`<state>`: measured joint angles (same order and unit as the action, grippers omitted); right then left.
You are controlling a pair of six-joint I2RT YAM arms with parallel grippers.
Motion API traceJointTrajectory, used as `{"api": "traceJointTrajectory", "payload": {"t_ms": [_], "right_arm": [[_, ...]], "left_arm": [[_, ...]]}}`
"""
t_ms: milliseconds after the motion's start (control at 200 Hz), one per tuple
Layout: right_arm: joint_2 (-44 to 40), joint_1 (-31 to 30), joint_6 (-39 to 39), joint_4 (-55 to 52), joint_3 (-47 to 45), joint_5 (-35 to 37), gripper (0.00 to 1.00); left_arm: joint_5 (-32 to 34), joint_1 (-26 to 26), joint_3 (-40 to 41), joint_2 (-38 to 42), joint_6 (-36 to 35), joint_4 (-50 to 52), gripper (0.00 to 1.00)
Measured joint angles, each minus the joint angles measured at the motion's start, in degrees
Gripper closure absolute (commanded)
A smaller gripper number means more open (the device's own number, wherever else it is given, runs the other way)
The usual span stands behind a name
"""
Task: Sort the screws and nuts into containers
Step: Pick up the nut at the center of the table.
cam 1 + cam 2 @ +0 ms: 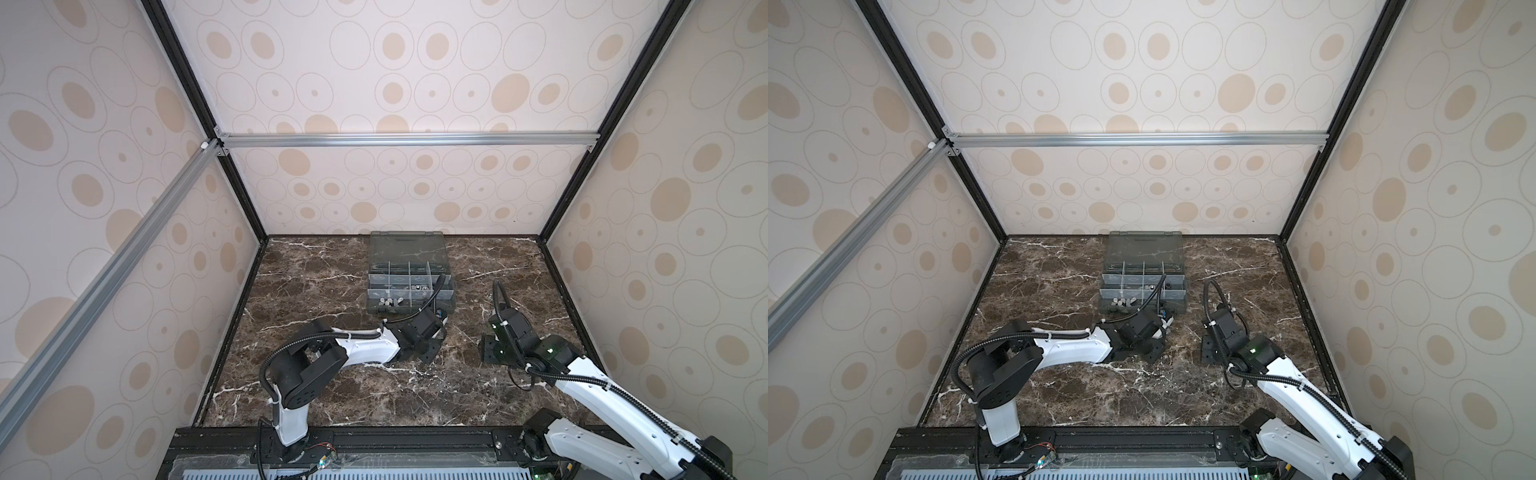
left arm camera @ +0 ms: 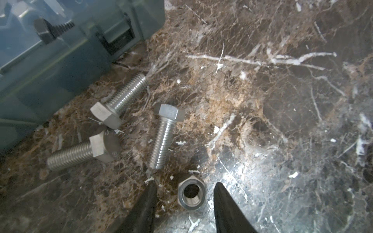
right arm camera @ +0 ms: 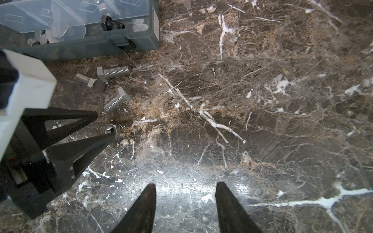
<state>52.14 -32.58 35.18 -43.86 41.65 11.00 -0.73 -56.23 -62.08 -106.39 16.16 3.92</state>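
Three silver screws and one silver nut lie loose on the table, at five o'clock from the single organiser box. One black screw lies inside.

Both top views are evenly lit and sharp, but the walls bend a little at the picture edges. In both wrist views the marble table carries a white glare patch well apart from the grey box. Just beside the box the table is dim. The box itself looks soft, while the bolts near it shine.
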Motion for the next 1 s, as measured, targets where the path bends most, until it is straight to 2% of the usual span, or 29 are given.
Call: {"api": "traceJointTrajectory", "payload": {"t_ms": [530,680,995], "right_arm": [[-2.3,0.0,0.5,-1.9,0.0,0.7,0.49],[-2.9,0.0,0.5,-2.4,0.0,1.1,0.49],[-3.4,0.0,0.5,-3.3,0.0,1.7,0.49]], "left_arm": [[0.6,-0.3,-2.1,-3.0,-2.6,2.8,0.56],[0.6,-0.4,-2.1,-3.0,-2.6,2.9,0.59],[0.6,-0.5,-2.1,-3.3,-2.5,2.8,0.74]]}}
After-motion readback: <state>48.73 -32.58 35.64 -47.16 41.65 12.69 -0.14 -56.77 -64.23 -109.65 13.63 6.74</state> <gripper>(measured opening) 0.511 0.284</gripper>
